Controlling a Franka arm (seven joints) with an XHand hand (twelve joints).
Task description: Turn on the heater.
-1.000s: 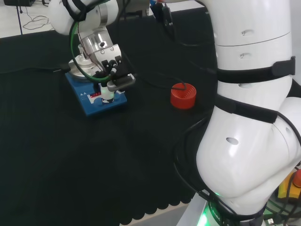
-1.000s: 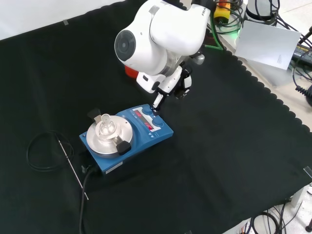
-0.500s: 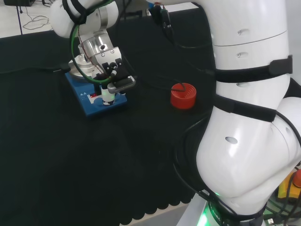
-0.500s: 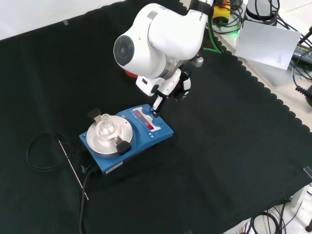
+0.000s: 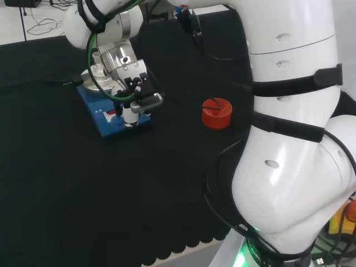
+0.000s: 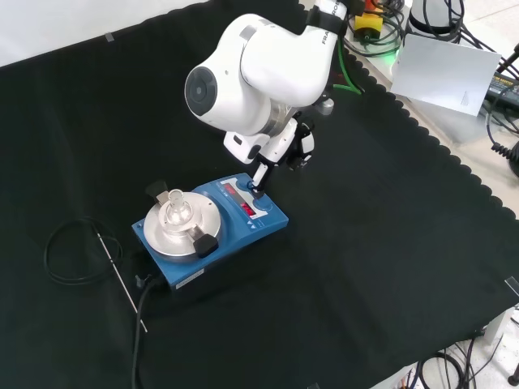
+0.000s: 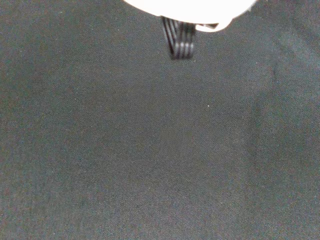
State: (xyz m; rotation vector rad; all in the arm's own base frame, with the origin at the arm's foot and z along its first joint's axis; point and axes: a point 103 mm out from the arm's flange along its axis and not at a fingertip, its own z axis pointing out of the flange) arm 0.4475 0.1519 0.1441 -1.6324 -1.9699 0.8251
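The heater (image 5: 105, 123) is a blue box with a round silver plate (image 6: 165, 237) and a red lit display (image 6: 246, 211) on its front panel. A small clear glass flask (image 6: 176, 211) stands on the plate. My hand (image 5: 135, 87) hangs over the panel, below the arm's big white link (image 6: 259, 69). One straight finger (image 5: 129, 113) points down onto the panel beside the display, its tip (image 6: 258, 183) at the round knob. The thumb (image 5: 148, 102) sticks out sideways. Nothing is held. In the wrist view there is bare black cloth (image 7: 160, 150) under a blurred white part of the hand (image 7: 190, 6).
A red ribbed ring stand (image 5: 216, 113) sits on the cloth right of the heater in the head view. In the front view, a thin metal probe (image 6: 120, 279) and a coiled black cable (image 6: 69, 253) lie left of the heater. The cloth's scalloped edge (image 6: 454, 174) runs at the right.
The arm's link has swung a little down and left in the front view. The hand has come down slightly, bringing its finger down to the panel.
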